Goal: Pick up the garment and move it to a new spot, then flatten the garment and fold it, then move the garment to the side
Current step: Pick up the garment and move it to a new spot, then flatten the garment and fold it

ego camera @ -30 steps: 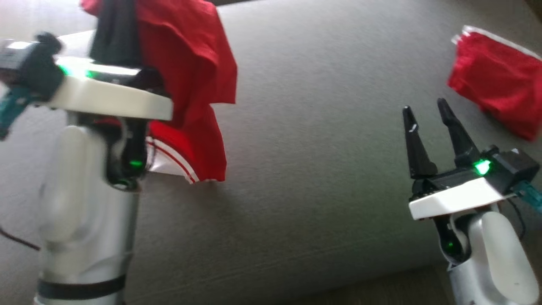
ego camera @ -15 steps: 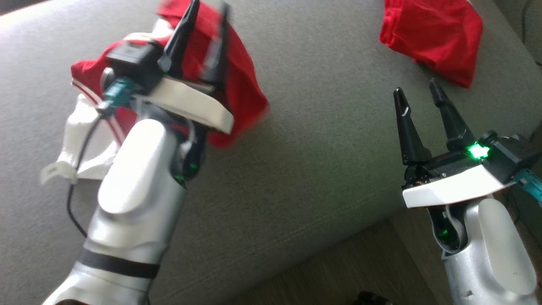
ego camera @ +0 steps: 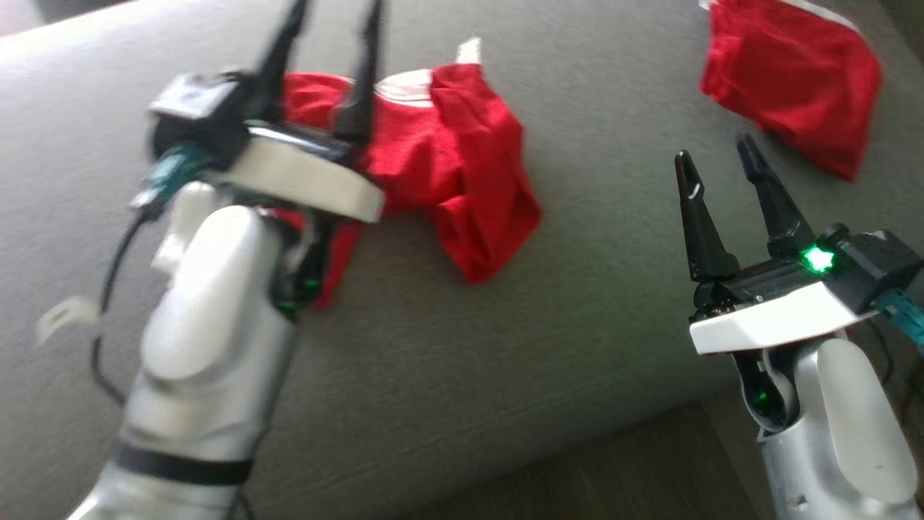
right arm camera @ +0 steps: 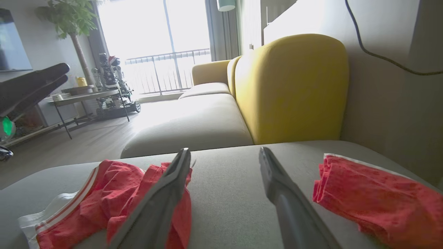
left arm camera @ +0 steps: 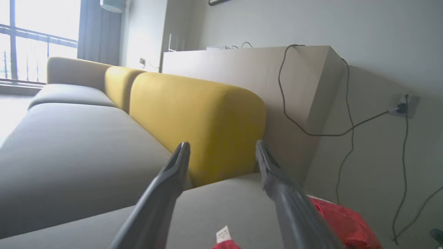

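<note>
The garment [ego camera: 462, 159], red cloth with white striped trim, lies crumpled on the grey sofa cushion [ego camera: 505, 325]. My left gripper [ego camera: 336, 22] hovers over the garment's left part, open with nothing between its fingers. In the left wrist view its fingers [left arm camera: 166, 186] stand wide apart, and a white tag of the garment [left arm camera: 223, 235] shows below them. Right of the garment my right gripper [ego camera: 715, 155] is open and empty above the cushion. The right wrist view shows the garment [right arm camera: 121, 186] at lower left, behind one of the fingers [right arm camera: 162, 197].
A second red cloth [ego camera: 794, 72] lies at the cushion's far right corner, also in the right wrist view [right arm camera: 373, 197]. A yellow backrest [left arm camera: 193, 117] rises behind the cushion. The cushion's front edge and wooden floor [ego camera: 613, 477] are near my right arm.
My left gripper has opened and let go of the garment, which has dropped from hanging onto the cushion. The head camera has shifted. The right gripper stays open.
</note>
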{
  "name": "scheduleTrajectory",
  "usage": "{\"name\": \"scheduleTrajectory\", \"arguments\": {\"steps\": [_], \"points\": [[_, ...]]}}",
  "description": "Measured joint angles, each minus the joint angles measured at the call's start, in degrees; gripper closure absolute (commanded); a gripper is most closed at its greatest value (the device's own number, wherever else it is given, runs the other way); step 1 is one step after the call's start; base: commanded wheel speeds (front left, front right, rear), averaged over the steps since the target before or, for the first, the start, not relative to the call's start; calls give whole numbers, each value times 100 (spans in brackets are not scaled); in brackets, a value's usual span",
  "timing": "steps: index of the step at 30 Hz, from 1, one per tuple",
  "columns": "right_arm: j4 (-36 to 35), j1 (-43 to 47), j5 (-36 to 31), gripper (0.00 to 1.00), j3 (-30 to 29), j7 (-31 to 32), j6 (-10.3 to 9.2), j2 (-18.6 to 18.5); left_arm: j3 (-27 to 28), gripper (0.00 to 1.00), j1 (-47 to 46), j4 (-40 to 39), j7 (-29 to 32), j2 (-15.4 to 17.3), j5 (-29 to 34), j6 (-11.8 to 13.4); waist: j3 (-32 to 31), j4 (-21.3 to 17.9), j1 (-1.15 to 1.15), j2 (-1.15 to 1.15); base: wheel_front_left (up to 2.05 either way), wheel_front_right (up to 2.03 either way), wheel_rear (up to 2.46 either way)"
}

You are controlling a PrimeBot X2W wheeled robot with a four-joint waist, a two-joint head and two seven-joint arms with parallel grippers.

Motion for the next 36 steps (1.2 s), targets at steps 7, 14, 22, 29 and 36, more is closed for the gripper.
{"name": "scheduleTrajectory", "arguments": {"steps": [7, 14, 22, 29, 36], "points": [[43, 44, -314, 0, -75, 0, 0, 0, 829, 0, 1081, -503, 0, 397, 85, 108, -272, 687, 0, 0, 0, 0, 0], [160, 391, -655, 0, 1, 0, 0, 1, 1163, 0, 2410, -912, 0, 532, -78, -163, -582, 1328, 0, 0, 0, 0, 0], [208, 738, -671, 0, -180, 0, 0, 1, 1468, 0, 3443, -1194, 0, 145, -147, -296, -868, 1840, 0, 0, 0, 0, 0], [289, 736, -676, 0, -194, 4, 0, 1, 1507, 0, 3473, -1176, 1, -48, 63, -469, -873, 2044, 0, 0, 0, 0, 0], [410, 597, -789, 0, -27, 247, 0, 1, 1505, 0, 3436, -1081, 0, -73, 147, -548, -746, 2258, 0, 0, 0, 0, 0]]}}
